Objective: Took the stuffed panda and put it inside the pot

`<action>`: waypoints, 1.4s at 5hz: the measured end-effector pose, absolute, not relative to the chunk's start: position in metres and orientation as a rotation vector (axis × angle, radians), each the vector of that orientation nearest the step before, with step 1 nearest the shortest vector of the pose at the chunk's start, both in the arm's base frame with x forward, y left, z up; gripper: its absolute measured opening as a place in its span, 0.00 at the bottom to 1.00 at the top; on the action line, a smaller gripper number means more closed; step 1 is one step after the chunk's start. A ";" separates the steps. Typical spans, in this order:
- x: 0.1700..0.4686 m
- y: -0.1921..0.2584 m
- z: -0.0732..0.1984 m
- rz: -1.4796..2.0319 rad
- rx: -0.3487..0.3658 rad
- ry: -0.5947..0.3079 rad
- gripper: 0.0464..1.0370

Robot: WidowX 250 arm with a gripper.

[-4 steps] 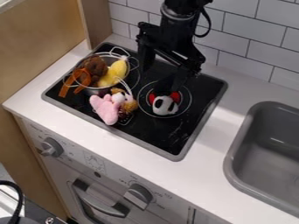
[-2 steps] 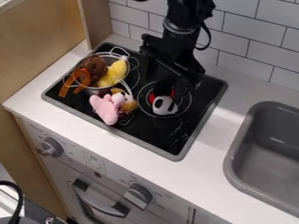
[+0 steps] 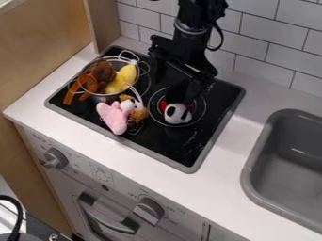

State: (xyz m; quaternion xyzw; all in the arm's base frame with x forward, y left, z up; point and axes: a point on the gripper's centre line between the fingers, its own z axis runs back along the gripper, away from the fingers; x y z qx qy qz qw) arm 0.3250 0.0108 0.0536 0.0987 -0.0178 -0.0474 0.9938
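Note:
The black gripper (image 3: 182, 94) hangs low over the right burner of the black stovetop, directly behind and over the stuffed panda, against the dark glass. The panda (image 3: 178, 114) lies on that burner, its black-and-white head toward the front and some red at its back, partly hidden by the gripper. To the left stands the metal pot (image 3: 99, 98), holding a brown plush and a yellow plush.
A pink plush (image 3: 113, 116) and a small brown-and-white plush (image 3: 130, 104) lie by the pot's front right. Orange strips (image 3: 73, 92) hang over its left rim. The grey sink (image 3: 250, 162) is at the right, the tiled wall behind.
The gripper has shifted slightly and now covers more of the panda's red part. The panda, the pot and the other plush toys look unmoved.

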 end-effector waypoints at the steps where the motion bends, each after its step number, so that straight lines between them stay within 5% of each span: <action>1: 0.325 0.012 0.054 -0.093 0.199 -0.036 0.97; 3: 0.325 0.011 0.054 -0.091 0.199 -0.036 0.97; 6: 0.359 -0.004 0.010 -0.071 0.145 -0.181 0.92; 7: 0.359 -0.003 0.015 -0.071 0.143 -0.143 0.65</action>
